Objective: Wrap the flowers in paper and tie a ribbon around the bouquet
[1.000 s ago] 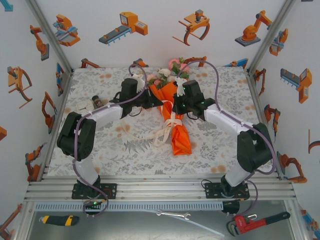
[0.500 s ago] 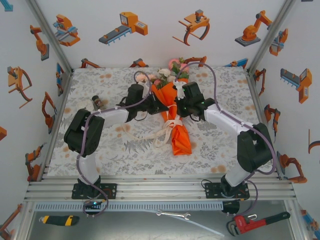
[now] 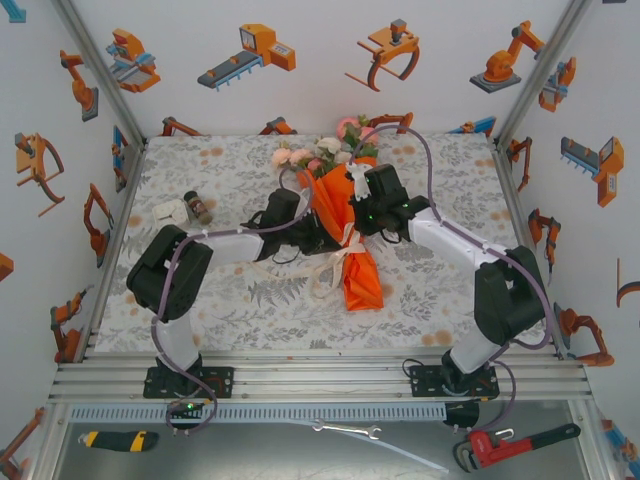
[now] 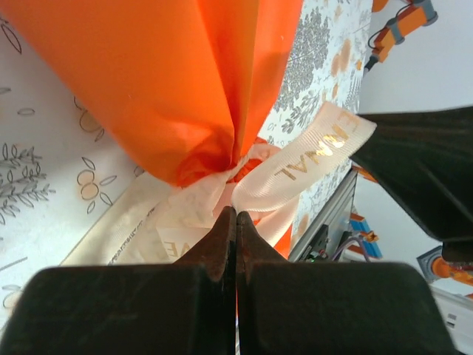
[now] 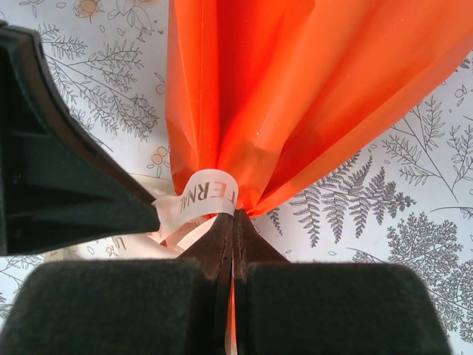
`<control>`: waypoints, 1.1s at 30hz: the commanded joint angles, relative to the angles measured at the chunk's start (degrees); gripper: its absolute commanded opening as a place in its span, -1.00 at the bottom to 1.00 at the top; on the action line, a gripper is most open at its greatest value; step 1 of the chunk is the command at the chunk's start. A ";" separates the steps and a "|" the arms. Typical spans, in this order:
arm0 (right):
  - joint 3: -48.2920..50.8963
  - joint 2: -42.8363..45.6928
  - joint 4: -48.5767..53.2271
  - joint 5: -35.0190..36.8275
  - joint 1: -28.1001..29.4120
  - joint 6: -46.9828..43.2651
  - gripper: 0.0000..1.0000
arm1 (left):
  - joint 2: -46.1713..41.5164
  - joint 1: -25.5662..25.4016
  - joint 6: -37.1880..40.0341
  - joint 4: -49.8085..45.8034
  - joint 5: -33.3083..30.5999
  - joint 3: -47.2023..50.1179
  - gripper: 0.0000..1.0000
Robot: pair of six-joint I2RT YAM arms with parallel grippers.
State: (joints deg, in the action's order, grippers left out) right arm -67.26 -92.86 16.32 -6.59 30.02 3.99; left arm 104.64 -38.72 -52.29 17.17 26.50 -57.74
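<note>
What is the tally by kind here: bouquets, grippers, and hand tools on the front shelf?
Bouquet: 1
Grippers: 2 (left gripper, right gripper)
Hand tools: 3 (utility knife, spanner, pipe wrench)
Total: 6

This is looking like a robotics lab cell. Bare aluminium rails (image 3: 320, 378) are framing the worktop (image 3: 250, 300), and robot stickers (image 3: 250, 55) are dotting the white walls (image 3: 320, 95).
</note>
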 commanded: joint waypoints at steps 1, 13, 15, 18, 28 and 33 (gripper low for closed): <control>-1.78 1.80 0.99 -0.71 0.30 -0.65 -1.00 | -4.62 0.07 2.68 -1.96 -2.52 -1.03 -0.97; -1.40 2.07 1.17 -0.62 0.35 -0.54 -1.00 | -0.35 0.00 -10.08 -1.46 1.35 -3.62 -1.00; -1.30 1.98 1.13 -0.61 0.30 -0.37 -1.00 | 0.65 -0.02 -12.34 -0.75 1.71 -3.56 -1.00; -1.37 1.98 0.95 -0.69 0.30 -0.24 -1.00 | 1.41 -0.03 -14.30 -0.18 1.83 -3.36 -1.00; -1.41 2.07 1.26 -0.53 0.30 -0.15 -1.00 | -1.50 1.44 -13.87 -6.71 4.45 -4.97 -1.00; -1.17 2.13 1.35 -0.53 0.31 0.01 -1.00 | -1.42 1.16 -15.64 -7.87 6.50 -5.14 -1.00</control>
State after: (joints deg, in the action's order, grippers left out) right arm -67.26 -92.64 17.12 -6.74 30.02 4.01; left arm 105.14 -37.45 -66.43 11.29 30.37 -61.87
